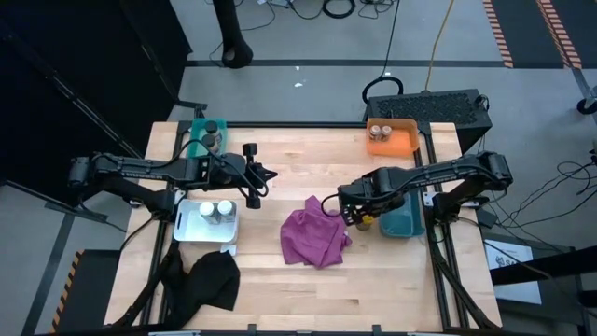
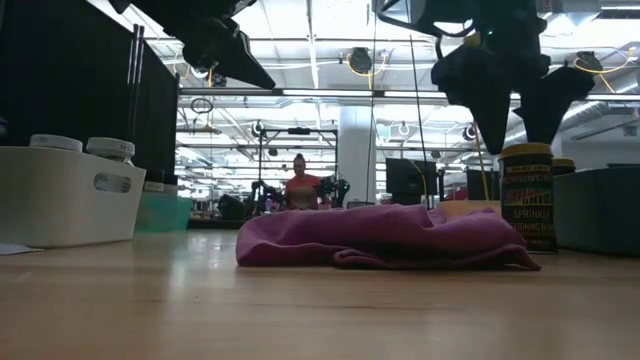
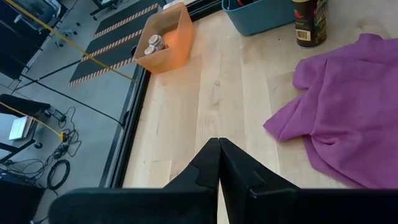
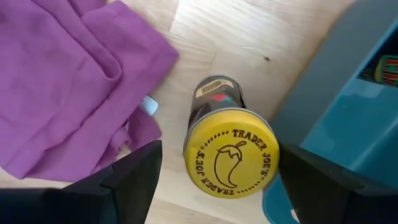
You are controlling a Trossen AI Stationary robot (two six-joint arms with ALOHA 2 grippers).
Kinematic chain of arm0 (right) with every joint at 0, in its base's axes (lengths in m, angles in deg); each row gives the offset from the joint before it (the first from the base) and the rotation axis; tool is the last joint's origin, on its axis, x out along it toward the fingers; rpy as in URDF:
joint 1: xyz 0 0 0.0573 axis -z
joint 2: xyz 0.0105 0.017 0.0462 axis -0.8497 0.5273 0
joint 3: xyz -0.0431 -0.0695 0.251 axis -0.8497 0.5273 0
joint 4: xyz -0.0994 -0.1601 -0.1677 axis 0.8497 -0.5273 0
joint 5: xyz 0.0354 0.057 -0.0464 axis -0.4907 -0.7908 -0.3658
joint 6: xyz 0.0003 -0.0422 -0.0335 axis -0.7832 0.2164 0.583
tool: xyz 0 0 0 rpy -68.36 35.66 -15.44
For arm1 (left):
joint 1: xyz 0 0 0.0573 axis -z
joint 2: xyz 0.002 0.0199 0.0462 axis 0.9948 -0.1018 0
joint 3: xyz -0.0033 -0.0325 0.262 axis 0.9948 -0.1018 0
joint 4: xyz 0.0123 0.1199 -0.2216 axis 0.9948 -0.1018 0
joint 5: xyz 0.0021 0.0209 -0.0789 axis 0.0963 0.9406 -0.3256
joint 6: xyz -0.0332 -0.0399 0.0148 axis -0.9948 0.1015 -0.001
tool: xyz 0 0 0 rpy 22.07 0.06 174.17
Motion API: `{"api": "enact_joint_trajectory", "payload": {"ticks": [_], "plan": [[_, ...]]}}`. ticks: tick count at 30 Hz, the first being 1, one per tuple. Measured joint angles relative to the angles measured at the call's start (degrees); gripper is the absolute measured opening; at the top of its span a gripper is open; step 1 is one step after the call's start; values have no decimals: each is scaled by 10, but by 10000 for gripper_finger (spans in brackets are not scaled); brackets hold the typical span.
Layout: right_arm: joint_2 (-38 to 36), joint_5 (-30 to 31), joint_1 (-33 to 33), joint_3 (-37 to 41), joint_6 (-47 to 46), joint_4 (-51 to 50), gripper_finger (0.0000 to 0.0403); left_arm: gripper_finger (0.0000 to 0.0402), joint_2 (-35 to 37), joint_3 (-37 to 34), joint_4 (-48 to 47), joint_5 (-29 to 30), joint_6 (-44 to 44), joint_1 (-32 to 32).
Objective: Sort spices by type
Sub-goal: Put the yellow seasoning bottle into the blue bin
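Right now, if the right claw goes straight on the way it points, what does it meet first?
Most likely the yellow-lidded spice jar: the open right claw hangs right above it, fingers either side, beside the blue tray.

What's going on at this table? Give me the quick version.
The robot is sorting spice jars into trays. The right gripper, jaws open, hovers directly above a yellow-lidded jar standing upright between the magenta cloth and the blue tray, not gripping it. The left gripper, jaws shut, waits above the table's middle. Other jars already sit in the white, green and orange trays.
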State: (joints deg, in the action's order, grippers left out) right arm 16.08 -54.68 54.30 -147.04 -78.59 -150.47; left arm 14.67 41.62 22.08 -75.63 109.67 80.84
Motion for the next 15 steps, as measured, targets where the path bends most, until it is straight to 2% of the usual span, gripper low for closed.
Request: {"api": "enact_joint_trajectory", "payload": {"ticks": [15], "plan": [[2,-5,0,1,7,10,297,11,0,0,0,0,0,0]]}}
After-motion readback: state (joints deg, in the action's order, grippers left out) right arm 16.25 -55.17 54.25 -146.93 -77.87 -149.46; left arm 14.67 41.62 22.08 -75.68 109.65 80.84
